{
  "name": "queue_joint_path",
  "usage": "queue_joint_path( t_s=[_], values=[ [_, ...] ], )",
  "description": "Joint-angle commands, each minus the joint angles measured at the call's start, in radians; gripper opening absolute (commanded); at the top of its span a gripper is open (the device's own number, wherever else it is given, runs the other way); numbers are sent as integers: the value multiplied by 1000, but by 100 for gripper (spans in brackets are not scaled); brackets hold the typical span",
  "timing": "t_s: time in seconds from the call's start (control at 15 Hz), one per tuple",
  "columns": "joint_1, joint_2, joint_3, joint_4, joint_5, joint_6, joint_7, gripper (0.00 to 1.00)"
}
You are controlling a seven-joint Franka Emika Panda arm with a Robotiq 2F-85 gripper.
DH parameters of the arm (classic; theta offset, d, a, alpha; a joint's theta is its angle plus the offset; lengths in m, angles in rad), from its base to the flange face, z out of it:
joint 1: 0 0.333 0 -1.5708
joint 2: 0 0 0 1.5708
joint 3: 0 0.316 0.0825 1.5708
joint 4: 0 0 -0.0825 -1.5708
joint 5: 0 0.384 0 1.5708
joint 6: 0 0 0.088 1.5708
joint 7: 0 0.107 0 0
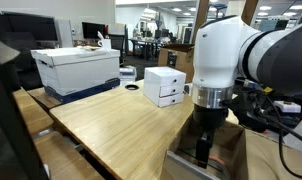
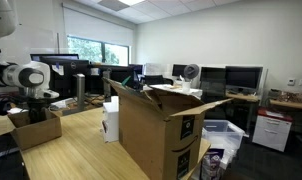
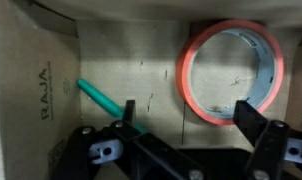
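Both exterior views share the arm and open box; the wrist view looks down into it.

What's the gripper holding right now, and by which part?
Nothing: the gripper is open in the brown cardboard box, near a teal stick and red tape roll.

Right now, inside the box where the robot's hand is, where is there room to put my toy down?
The bare cardboard floor between the green stick and the red tape ring is free, by the open gripper. The ring's side is crowded. Outside, the wooden table is bare between the small white box and the cardboard box.
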Motion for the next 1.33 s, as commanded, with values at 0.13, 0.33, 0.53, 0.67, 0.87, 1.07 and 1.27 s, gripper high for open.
queue_joint_path(
  t_s=[0.13,0.33,0.53,0.67,0.87,1.07,1.27],
  values=[
    [0,-16,3,-15,21,1,0,100],
    [0,-17,-1,-15,16,1,3,100],
    [0,-18,-15,-18,-2,0,17,100],
    [-4,-23,-25,-23,-4,0,19,100],
    [-10,-34,-44,-30,-9,1,23,100],
    [-17,-38,-60,-33,-11,2,25,100],
    [-8,-40,-56,-32,-7,4,25,100]
  ],
)
